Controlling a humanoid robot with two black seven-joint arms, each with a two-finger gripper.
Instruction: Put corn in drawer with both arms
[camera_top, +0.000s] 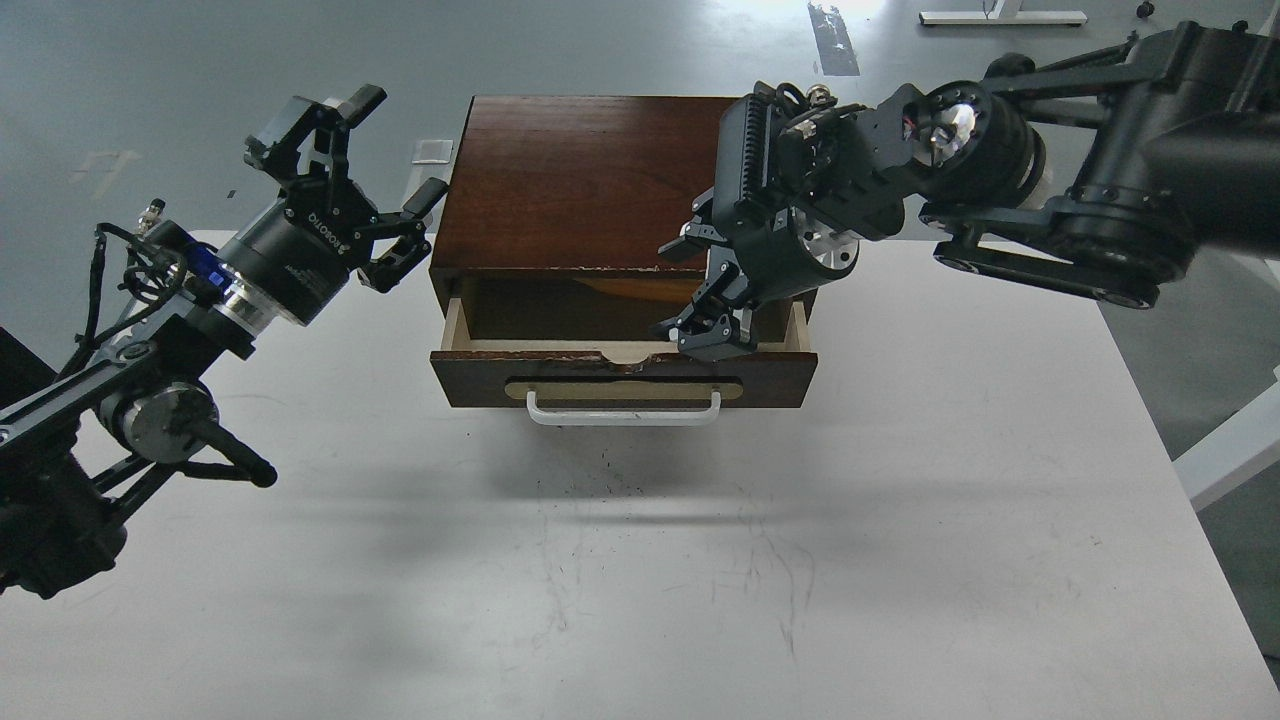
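Observation:
The drawer stands pulled open from the dark cabinet, showing its pale wood rim and its white bar handle. Of the corn I see only a dim yellow-brown strip at the back of the drawer, under the cabinet top. My right gripper hangs over the drawer's right part with its fingers spread and nothing between them. My left gripper is open and empty, raised just left of the cabinet's upper left corner.
The cabinet sits at the far middle of the white table. The right arm's thick wrist reaches across the cabinet's right side. Beyond the table is grey floor.

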